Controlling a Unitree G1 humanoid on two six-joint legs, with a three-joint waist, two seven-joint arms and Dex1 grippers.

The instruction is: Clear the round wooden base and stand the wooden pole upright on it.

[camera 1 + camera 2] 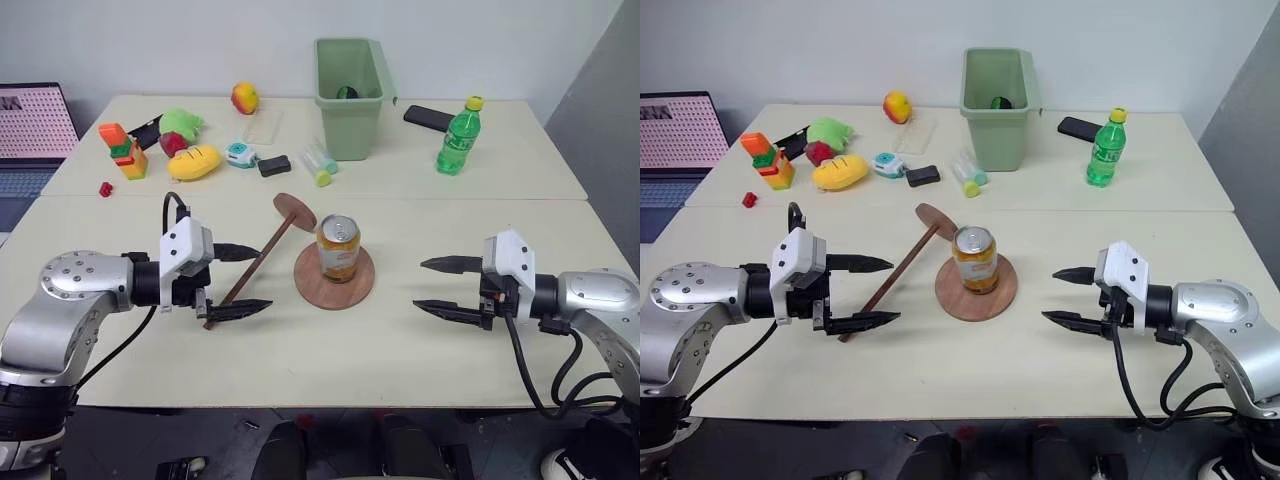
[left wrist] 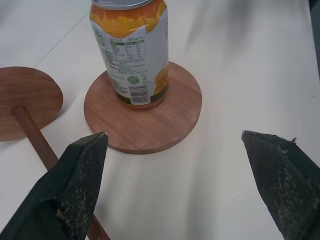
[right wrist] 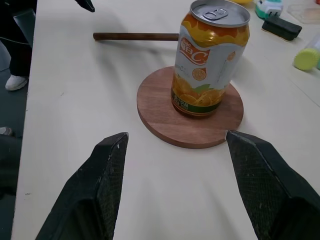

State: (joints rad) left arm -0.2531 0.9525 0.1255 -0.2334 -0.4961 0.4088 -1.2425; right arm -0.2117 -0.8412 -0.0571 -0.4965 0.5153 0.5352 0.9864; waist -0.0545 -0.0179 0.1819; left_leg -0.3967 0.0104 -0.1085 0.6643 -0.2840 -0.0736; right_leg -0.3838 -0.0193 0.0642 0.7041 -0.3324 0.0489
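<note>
The round wooden base [image 1: 308, 288] lies flat at the table's middle, and an orange drink can [image 1: 338, 248] stands upright on it. The wooden pole [image 1: 275, 240] lies on the table left of the base, its end disc [image 1: 294, 210] tilted at the far end. My left gripper [image 1: 265, 278] is open, its fingers above the pole's near half. My right gripper [image 1: 419, 285] is open right of the base, pointing at the can and holding nothing. The left wrist view has the can [image 2: 132, 55], base [image 2: 150, 130] and pole [image 2: 35, 135] just ahead.
A green bin [image 1: 350, 100] stands behind the can, a green bottle [image 1: 458, 135] and a black phone [image 1: 428, 118] at the back right. Toy fruit and blocks [image 1: 190, 160] crowd the back left beside a laptop [image 1: 30, 130].
</note>
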